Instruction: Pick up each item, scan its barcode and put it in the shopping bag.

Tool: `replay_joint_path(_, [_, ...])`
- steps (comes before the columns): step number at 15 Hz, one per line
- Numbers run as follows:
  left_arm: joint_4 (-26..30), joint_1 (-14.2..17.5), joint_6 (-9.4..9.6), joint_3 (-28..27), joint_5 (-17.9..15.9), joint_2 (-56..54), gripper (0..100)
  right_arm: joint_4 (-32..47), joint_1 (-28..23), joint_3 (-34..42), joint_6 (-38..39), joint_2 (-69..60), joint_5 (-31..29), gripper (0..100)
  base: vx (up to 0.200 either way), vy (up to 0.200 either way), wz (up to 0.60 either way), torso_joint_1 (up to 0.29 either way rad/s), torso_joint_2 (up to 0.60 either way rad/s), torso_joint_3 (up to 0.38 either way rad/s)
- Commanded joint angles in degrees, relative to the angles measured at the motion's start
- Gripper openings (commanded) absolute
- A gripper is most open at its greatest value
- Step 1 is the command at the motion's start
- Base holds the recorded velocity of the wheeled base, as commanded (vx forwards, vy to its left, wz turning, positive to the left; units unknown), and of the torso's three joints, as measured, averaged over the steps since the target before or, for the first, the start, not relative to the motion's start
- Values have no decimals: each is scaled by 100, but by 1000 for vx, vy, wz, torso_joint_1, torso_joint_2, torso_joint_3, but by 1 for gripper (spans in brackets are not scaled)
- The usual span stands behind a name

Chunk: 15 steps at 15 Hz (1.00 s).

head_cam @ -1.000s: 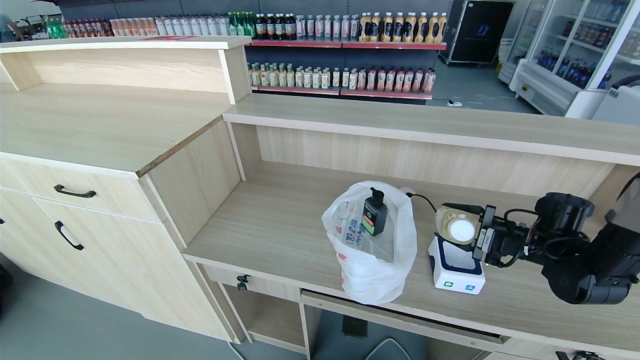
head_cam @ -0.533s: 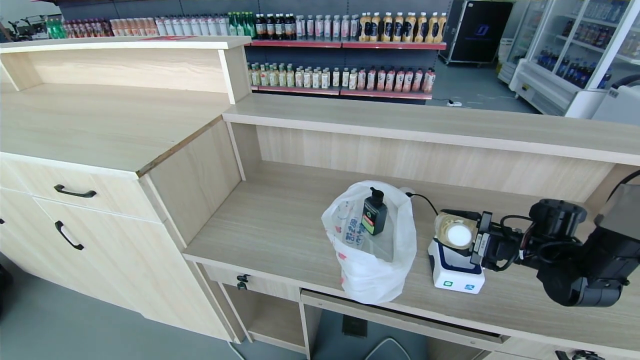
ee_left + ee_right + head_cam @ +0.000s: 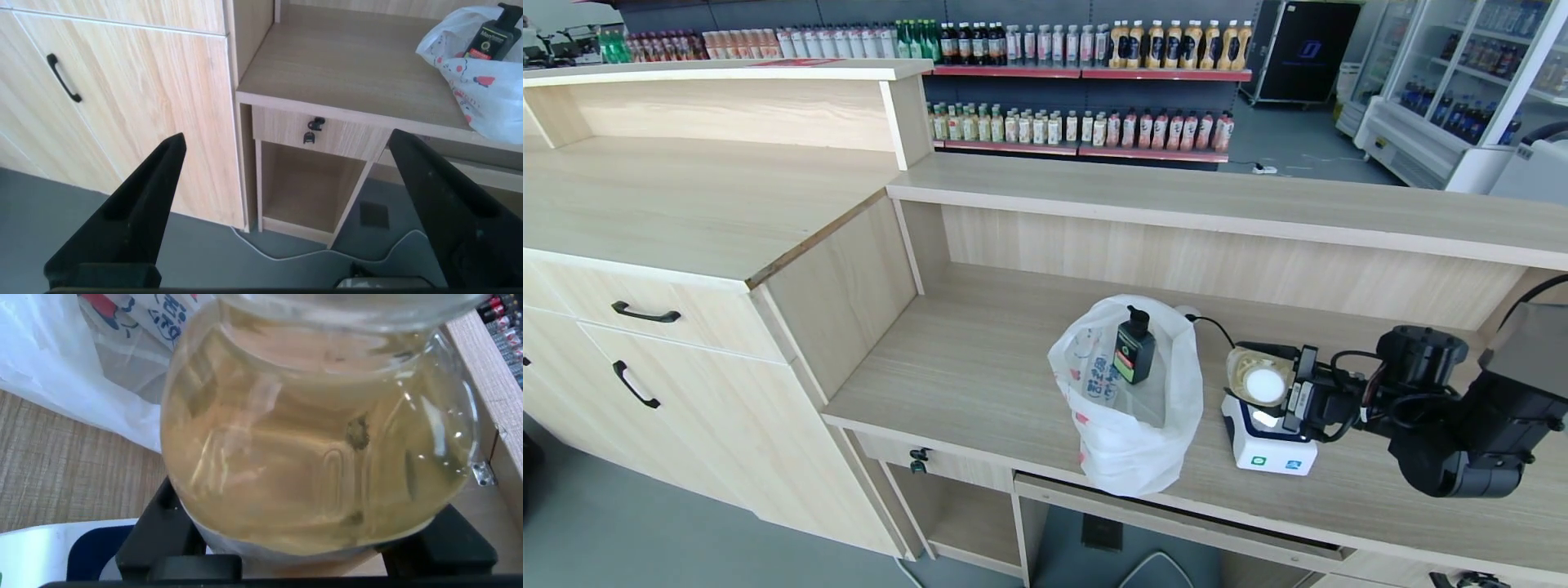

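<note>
Right pincer (image 3: pixel 1267 374), arm stretched level over the counter (image 3: pixel 980 367), clamps a clear bottle (image 3: pixel 1245 367) upright just above the scanner (image 3: pixel 1270 449).

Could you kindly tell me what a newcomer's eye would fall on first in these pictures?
First comes the right gripper, its jaws shut on a clear bottle of pale liquid, held over the white scanner on the wooden counter. Next, to the left of the scanner, the white shopping bag stands open with a dark pump bottle inside.
</note>
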Motion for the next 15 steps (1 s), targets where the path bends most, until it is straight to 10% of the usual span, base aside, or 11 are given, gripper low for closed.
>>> replay_joint_path(1, [-1, 0, -1, 0, 0, 0, 100, 8, 11, 5, -2, 24, 0, 0, 0, 0, 0, 0, 0, 0])
replay_joint_path(12, [-1, 0, -1, 0, 0, 0, 100, 104, 11, 154, 51, -416, -9, 0, 0, 0, 0, 0, 0, 0])
replay_joint_path(15, [-1, 0, -1, 0, 0, 0, 100, 1168, -76, 418, 1369, -1980, -62, 0, 0, 0, 0, 0, 0, 0])
